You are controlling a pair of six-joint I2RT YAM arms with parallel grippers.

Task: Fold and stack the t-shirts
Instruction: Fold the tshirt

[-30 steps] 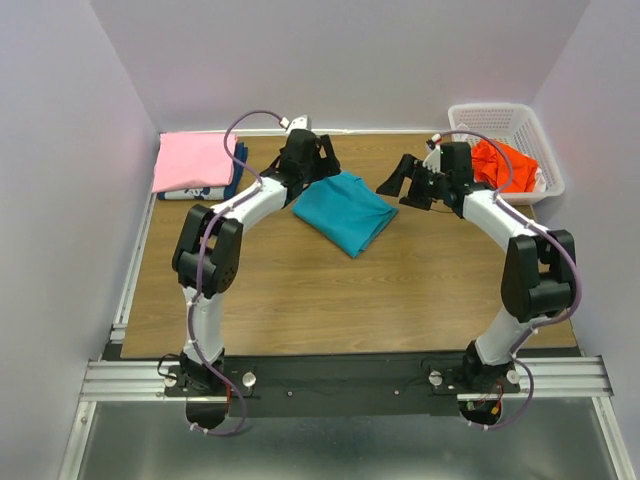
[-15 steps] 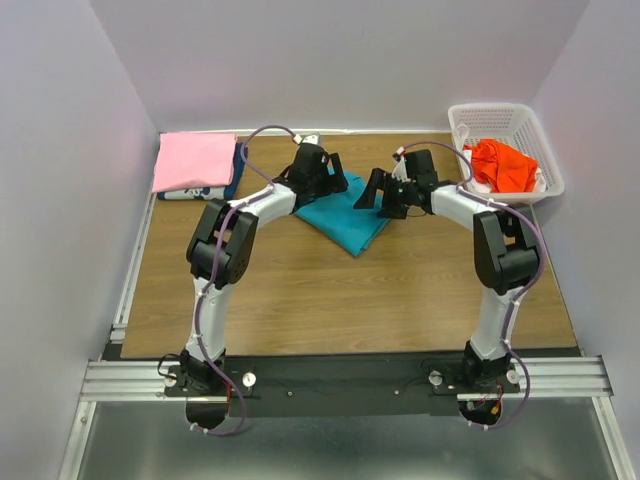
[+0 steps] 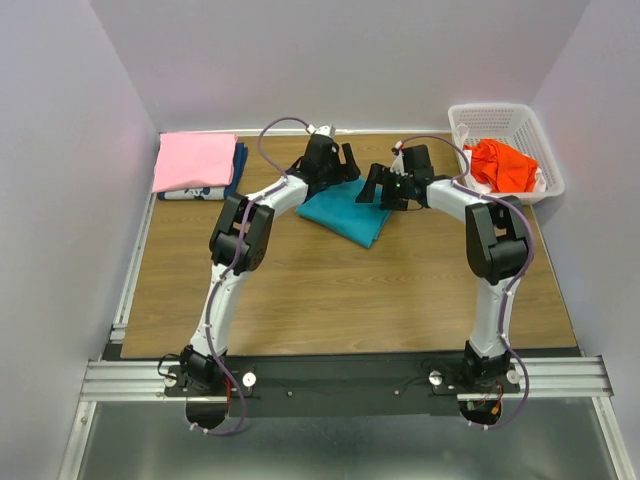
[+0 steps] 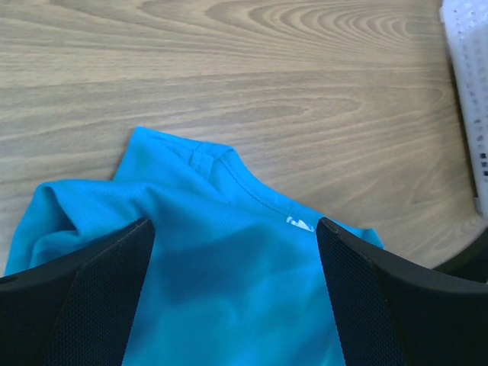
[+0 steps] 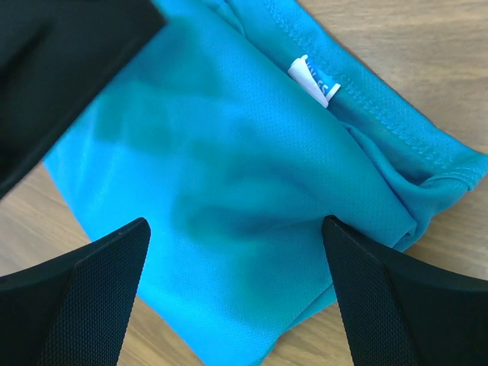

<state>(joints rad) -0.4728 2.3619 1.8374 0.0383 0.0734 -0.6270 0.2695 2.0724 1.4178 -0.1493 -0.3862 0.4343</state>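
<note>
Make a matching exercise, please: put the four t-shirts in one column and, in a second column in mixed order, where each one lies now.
Things
1. teal t-shirt
2. pink t-shirt
3. orange-red t-shirt
4. dark blue t-shirt

Places
A. inside the white basket
B. lying on top of another shirt, far left
C. beneath the open left pincer and right pincer
D. mostly covered by another shirt

Pairs: 1-C, 2-B, 3-A, 4-D
</note>
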